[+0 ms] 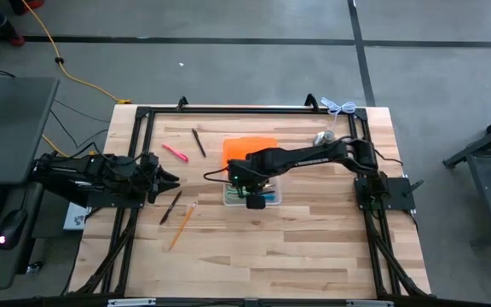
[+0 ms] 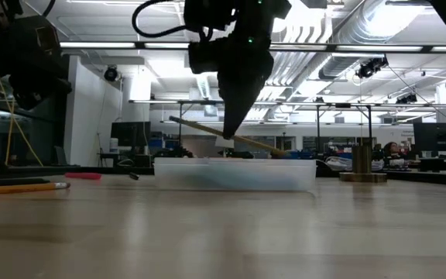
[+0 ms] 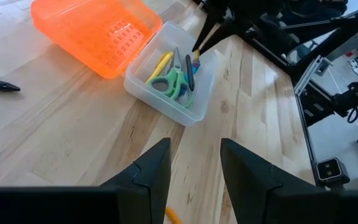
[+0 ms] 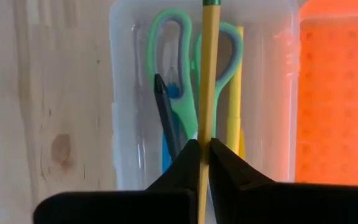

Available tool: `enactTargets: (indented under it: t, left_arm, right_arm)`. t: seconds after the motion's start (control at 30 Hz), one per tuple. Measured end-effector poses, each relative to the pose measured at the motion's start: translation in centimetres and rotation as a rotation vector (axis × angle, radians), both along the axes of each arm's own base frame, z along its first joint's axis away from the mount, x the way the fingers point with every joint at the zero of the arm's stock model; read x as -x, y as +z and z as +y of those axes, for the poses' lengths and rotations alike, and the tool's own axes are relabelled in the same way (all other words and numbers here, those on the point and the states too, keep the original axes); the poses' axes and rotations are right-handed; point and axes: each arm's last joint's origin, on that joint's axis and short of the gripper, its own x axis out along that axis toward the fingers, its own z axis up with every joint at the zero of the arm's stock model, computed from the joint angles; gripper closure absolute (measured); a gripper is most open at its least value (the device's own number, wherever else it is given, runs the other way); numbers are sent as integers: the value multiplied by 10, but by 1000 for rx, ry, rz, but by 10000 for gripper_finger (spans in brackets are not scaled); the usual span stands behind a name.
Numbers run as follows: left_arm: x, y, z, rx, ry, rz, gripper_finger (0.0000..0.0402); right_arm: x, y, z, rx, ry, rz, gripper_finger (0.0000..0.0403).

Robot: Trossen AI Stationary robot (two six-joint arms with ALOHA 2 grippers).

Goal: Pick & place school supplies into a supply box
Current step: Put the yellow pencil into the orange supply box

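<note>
My right gripper (image 4: 204,146) hangs over the clear supply box (image 1: 252,195) and is shut on a wooden-yellow pencil (image 4: 208,68). Inside the box lie green-handled scissors (image 4: 178,93), a black pen (image 4: 165,112), a yellow pen (image 4: 234,118) and something blue. The orange lid (image 1: 250,147) lies open on the box's far side. My left gripper (image 3: 194,163) waits open near the table's left edge. A pink pen (image 1: 175,153), a black pen (image 1: 199,142), a dark pencil (image 1: 170,207) and a wooden pencil (image 1: 182,224) lie flat on the table. My right gripper pinches the pencil's shaft (image 4: 204,138) between its two fingertips, coming from above and pointing down, with the fingers across the shaft. The pencil (image 2: 262,145) is lifted clear just above the box's rim, slightly tilted, one end lower than the other.
A silver bell-shaped object (image 1: 322,138) stands behind the box toward the far right corner. A dark frame (image 1: 228,109) runs along the table's edges. Bare wood lies on the near half of the table (image 1: 262,256).
</note>
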Motion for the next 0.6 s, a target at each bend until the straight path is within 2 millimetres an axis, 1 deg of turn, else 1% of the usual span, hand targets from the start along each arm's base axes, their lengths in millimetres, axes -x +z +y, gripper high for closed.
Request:
enactTargets:
  t: [0.23, 0.4, 0.6]
  left_arm:
    - [0, 0, 0, 0, 0, 1, 231]
    - [0, 0, 0, 0, 0, 2, 231]
    - [0, 0, 0, -1, 0, 3, 231]
  right_arm:
    - [-4, -17, -4, -19, -6, 48, 397]
    - [-6, -33, -4, -23, -6, 93, 397]
    - [-8, -39, -4, -25, -6, 106, 396]
